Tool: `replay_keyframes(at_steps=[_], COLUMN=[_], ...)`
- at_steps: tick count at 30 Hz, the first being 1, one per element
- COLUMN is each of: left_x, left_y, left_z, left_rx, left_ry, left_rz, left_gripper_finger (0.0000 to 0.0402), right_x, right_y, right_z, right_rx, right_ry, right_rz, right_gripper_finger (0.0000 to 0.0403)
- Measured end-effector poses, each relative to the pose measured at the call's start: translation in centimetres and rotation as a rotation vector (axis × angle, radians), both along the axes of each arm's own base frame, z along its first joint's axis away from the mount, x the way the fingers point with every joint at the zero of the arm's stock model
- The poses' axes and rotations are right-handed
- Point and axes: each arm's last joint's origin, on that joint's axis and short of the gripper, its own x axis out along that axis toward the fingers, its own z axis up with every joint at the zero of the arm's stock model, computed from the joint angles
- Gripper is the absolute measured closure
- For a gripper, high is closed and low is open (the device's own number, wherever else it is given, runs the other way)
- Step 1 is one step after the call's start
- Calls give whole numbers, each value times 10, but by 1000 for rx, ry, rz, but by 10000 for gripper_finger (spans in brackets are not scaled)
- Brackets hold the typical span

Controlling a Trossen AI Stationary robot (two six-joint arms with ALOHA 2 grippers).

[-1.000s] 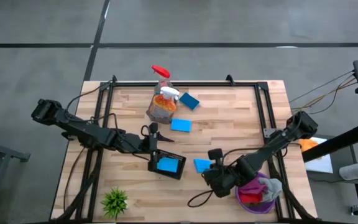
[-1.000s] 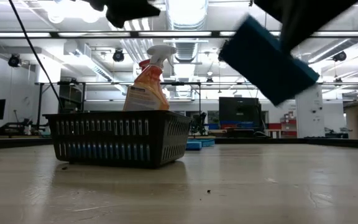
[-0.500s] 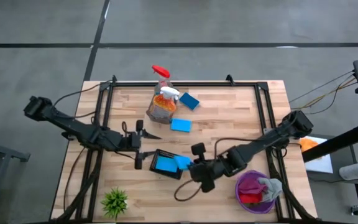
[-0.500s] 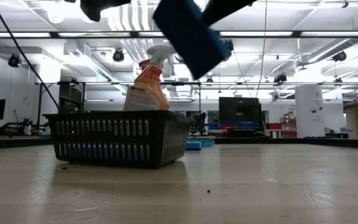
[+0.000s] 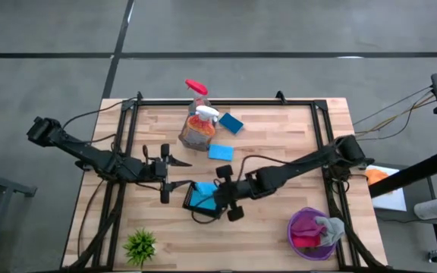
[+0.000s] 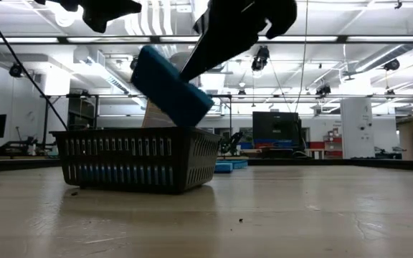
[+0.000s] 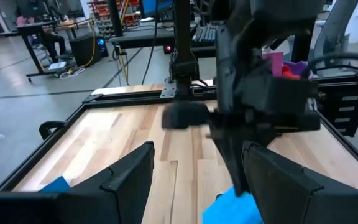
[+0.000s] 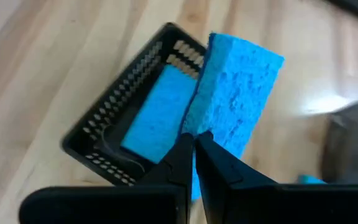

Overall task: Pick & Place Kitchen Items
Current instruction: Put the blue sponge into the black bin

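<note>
Now right tool [image 8: 194,163] pinches sponge [image 8: 235,93] above basket [image 8: 89,144].

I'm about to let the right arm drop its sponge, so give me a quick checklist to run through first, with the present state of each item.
1. Right gripper shut on the blue sponge: ok, its jaws pinch one edge.
2. Sponge over the black basket: ok in the high view; the low view shows it tilted above the rim.
3. Room in the basket: cannot tell for certain; another blue sponge already lies flat inside.
4. Left gripper out of the way: ok, it is open beside the basket, holding nothing.
5. Basket flat on the table: ok.
6. Spray bottles away from the drop: ok, they stand farther back.
</note>
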Motion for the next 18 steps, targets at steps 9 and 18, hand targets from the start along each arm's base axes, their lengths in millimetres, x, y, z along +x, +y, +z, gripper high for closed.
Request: replay_keyframes(at_steps=[9,18], left_x=[0,-1], left_y=[0,0], left_z=[0,-1], left_rx=[0,16], left_ry=[-2,10], left_rz=[0,-2], left_gripper_finger=[156,156], right_x=[26,43], right_y=[7,14], right_z=[-22,-28], right_rx=[4,35], right_ry=[84,81], right_rz=[41,64], right_gripper_finger=[385,385])
